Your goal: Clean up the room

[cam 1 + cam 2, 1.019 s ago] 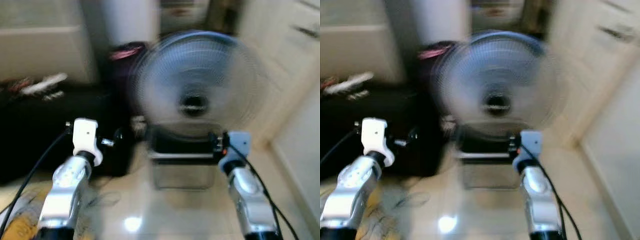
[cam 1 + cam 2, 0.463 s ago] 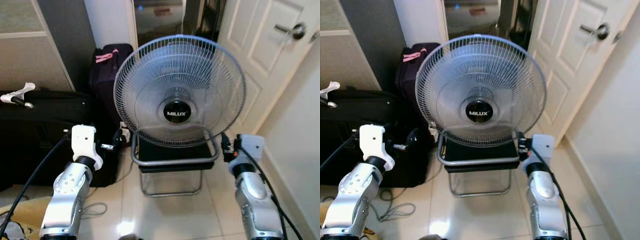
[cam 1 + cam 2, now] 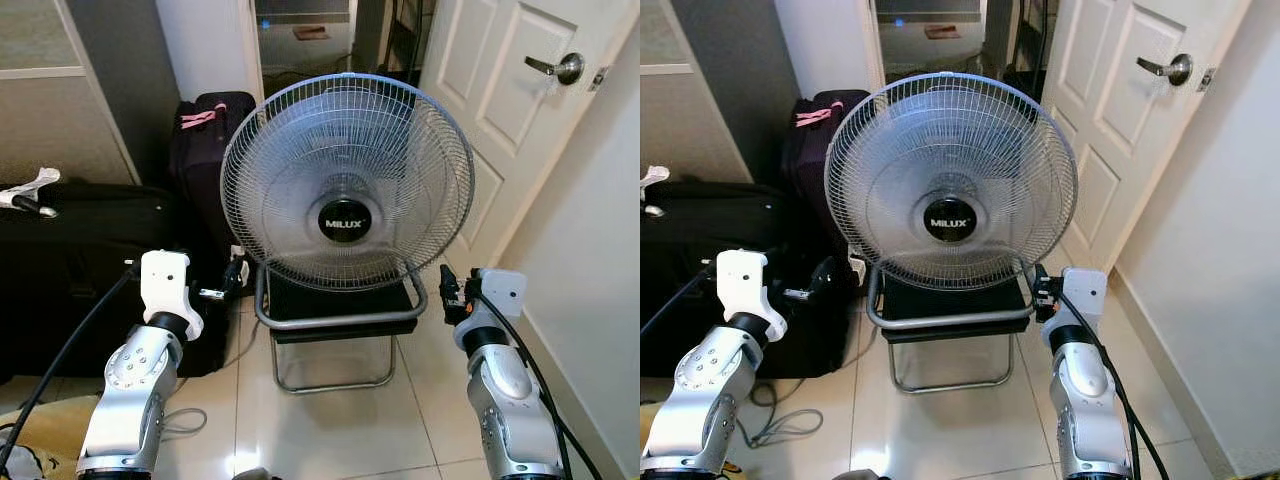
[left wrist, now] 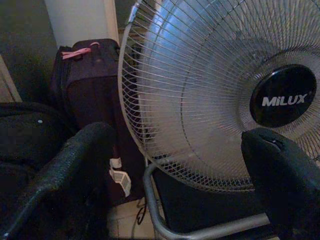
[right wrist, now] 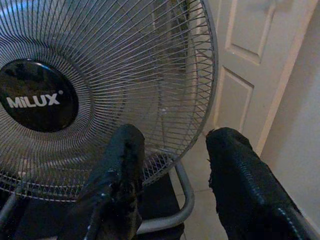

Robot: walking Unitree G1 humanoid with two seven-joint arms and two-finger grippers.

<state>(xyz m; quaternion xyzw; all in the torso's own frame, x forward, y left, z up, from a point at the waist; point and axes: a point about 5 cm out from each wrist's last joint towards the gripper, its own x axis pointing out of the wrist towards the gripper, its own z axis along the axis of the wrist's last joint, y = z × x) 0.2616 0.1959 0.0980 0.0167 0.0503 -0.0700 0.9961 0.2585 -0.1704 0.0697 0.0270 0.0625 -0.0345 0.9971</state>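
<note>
Both arms are raised in front of the robot. The left gripper (image 4: 170,165) has its fingers spread apart and holds nothing; it sits just left of the fan (image 3: 347,182), near the frame's left corner. The right gripper (image 5: 172,175) is also released, fingers apart and empty, near the right edge of the fan grille.

The fan is a grey round-grille unit with a black hub reading "MILUX" in white. It rests on a chair (image 3: 340,325) with a chrome tube frame and black seat.

Compared with one second ago, the motion blur is gone and the hub lettering is legible. Compared with half a second ago, the view has shifted slightly: the fan sits a little higher and further left in the frame, and more of the door (image 3: 510,110) is visible. Both grippers keep their places beside the fan.

The floor (image 3: 330,430) is glossy pale tile, with a cable (image 3: 775,425) lying on it at the left. A black case (image 3: 80,260) lies to the left. A dark suitcase (image 3: 205,150) with a pink tag stands behind it. The white panel door with a lever handle (image 3: 555,68) is at the right.
</note>
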